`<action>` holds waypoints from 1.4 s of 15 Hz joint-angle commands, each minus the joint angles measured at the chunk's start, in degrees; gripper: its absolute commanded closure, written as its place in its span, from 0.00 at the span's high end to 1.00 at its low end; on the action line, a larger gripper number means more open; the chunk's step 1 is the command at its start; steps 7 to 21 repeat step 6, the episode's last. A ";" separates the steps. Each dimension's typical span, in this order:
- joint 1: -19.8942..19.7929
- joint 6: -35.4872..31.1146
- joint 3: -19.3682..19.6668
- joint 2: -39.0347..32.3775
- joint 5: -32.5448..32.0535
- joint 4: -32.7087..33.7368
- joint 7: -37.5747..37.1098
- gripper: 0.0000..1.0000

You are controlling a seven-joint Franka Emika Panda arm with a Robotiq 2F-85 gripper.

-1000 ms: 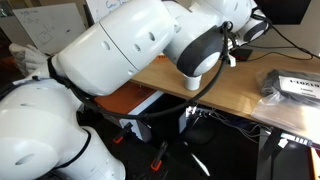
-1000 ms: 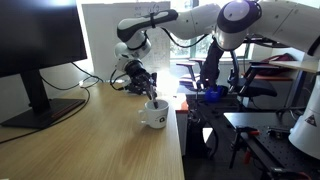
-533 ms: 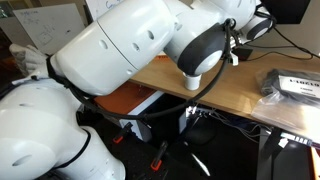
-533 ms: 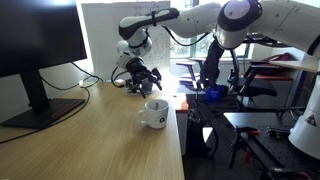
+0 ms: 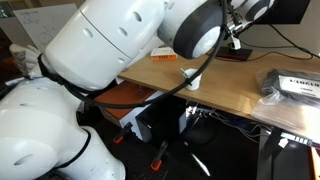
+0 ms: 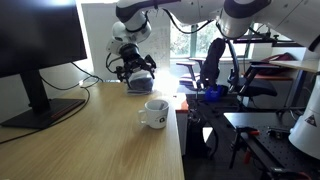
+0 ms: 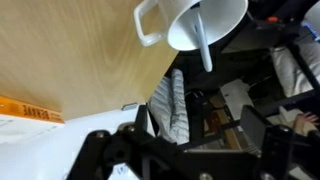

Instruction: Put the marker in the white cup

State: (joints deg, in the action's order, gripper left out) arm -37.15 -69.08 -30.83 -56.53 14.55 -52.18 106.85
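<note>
Up and away went the gripper (image 6: pixel 135 74): a second ago it hung right over the white cup (image 6: pixel 155 113), and by this moment it had climbed off toward eleven o'clock of the cup in an exterior view, with clear air between them. Its fingers stood spread, with nothing between them, which I took for a release already made.

The cup sat upright near the desk (image 6: pixel 90 140) edge, untouched by the arm. From the wrist view it showed at one o'clock, handle toward nine, and a slim pale stick leaned from its inside out over the rim toward six. I judged that stick to be the marker (image 7: pixel 206 48), resting in the cup, though its colour there looked lighter than I expected, and in the exterior view it was small but visible at the rim.

If so, the job looked done, and the lift was simply to clear the rim without knocking the cup over.
</note>
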 commanded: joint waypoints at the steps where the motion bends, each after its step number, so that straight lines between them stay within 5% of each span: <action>1: -0.15 -6.65 1.26 7.21 -1.11 -8.96 -4.33 1.00; 6: -1.21 -10.96 0.67 14.64 -0.64 -18.02 -7.47 1.00; 21: -1.21 -10.96 0.67 14.64 -0.64 -18.02 -7.47 1.00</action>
